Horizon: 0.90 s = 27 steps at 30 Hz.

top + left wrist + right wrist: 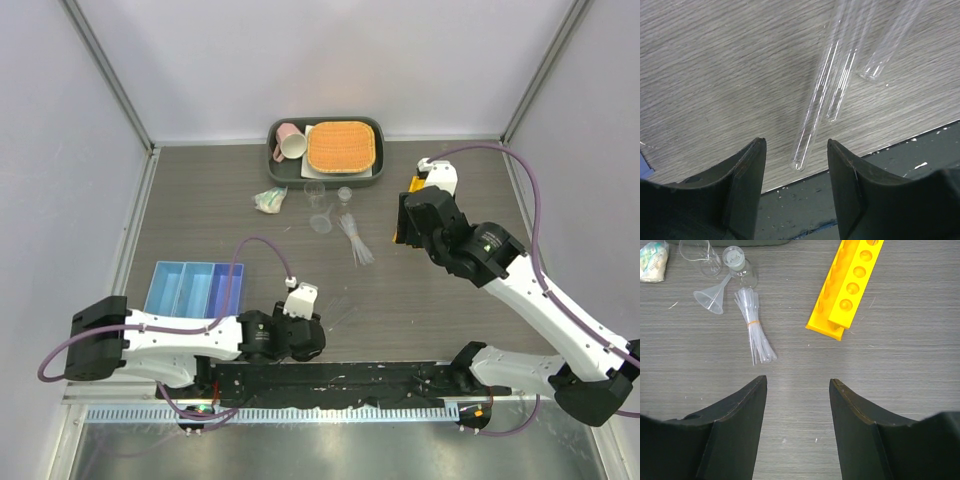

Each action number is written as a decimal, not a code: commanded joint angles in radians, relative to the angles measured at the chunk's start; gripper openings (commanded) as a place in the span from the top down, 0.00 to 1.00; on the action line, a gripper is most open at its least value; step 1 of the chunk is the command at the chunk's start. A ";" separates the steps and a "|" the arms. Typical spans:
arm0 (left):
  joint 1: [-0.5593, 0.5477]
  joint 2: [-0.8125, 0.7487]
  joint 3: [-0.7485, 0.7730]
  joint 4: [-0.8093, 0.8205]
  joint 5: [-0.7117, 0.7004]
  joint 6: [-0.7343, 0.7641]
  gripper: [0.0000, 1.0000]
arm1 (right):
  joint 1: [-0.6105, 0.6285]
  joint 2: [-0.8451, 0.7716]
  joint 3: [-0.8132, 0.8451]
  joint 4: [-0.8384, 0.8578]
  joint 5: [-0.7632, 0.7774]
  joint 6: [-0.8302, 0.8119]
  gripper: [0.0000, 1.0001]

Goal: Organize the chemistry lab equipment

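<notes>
Three thin glass tubes [815, 110] lie side by side on the wooden table. My left gripper [796, 145] is low over the table's near edge, open and empty, with the rounded end of the nearest tube just ahead of its fingertips. My right gripper [797, 385] hovers open and empty over bare table. Ahead of it lie the yellow holed rack [850, 285], a banded bundle of clear pipettes [754, 332], a clear funnel [710, 300], a small beaker and a small glass bottle. The blue three-compartment tray [195, 288] sits at the left.
A dark tray [325, 178] at the back holds a pink mug [290, 142] and an orange woven mat [342, 147]. A crumpled white-green wad [268, 200] lies left of the beaker. A black strip [380, 380] runs along the near table edge.
</notes>
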 commanded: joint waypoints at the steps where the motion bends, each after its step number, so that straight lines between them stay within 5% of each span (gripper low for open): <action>1: -0.012 0.022 -0.010 -0.008 -0.038 -0.041 0.44 | 0.011 -0.027 -0.002 0.027 0.000 0.020 0.41; 27: -0.016 0.176 -0.040 0.113 0.034 0.003 0.53 | 0.032 -0.037 -0.073 0.076 -0.009 0.022 0.42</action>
